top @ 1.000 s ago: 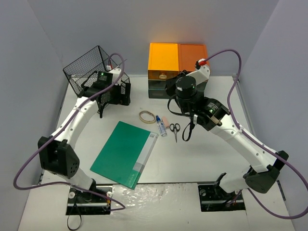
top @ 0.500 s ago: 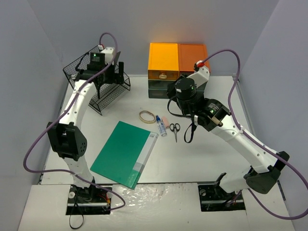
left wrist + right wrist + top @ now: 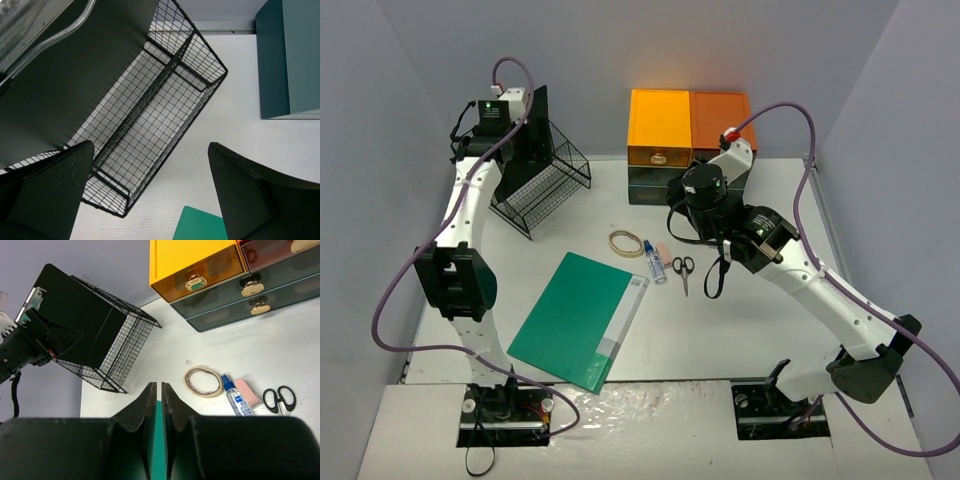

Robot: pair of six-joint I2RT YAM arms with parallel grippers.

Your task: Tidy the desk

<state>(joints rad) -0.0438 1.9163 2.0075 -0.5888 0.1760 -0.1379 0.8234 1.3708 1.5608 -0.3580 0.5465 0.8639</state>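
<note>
Above the wire basket (image 3: 160,125), left fingers (image 3: 50,195) gape wide, seemingly empty — right fingers (image 3: 135,415) nearly touching, gripping nothing.

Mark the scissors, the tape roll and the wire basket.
scissors (image 3: 684,274), top external view, where the handles meet the blades
tape roll (image 3: 187,381), right wrist view, left side of its band
wire basket (image 3: 548,182), top external view, its mesh side
</note>
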